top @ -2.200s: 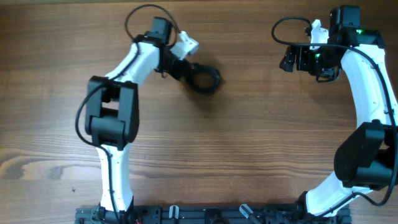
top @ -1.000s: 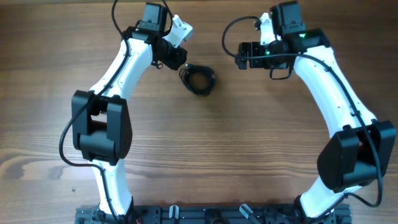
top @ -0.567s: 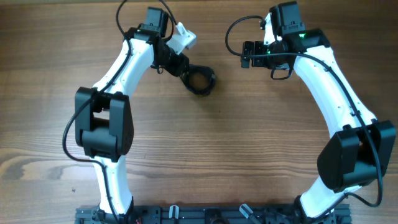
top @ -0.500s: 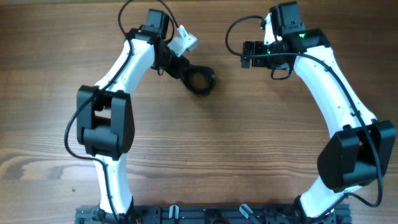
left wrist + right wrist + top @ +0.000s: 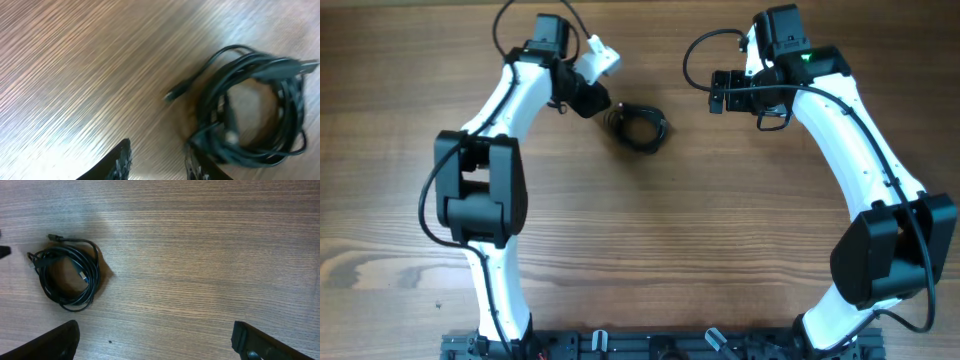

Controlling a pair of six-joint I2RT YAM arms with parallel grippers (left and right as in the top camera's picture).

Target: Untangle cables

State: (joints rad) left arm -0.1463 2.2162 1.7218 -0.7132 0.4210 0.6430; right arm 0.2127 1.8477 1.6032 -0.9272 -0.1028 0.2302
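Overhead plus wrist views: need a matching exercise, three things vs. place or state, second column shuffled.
Column one:
1. cables
2. left gripper
3. right gripper

Column two:
A. fingers spread wide over bare wood, well away from the coil
B. lying on the table as a black coil, one plug end sticking out
C. close beside the coil, only bare wood between its fingers

Pairs: 1-B, 2-C, 3-A
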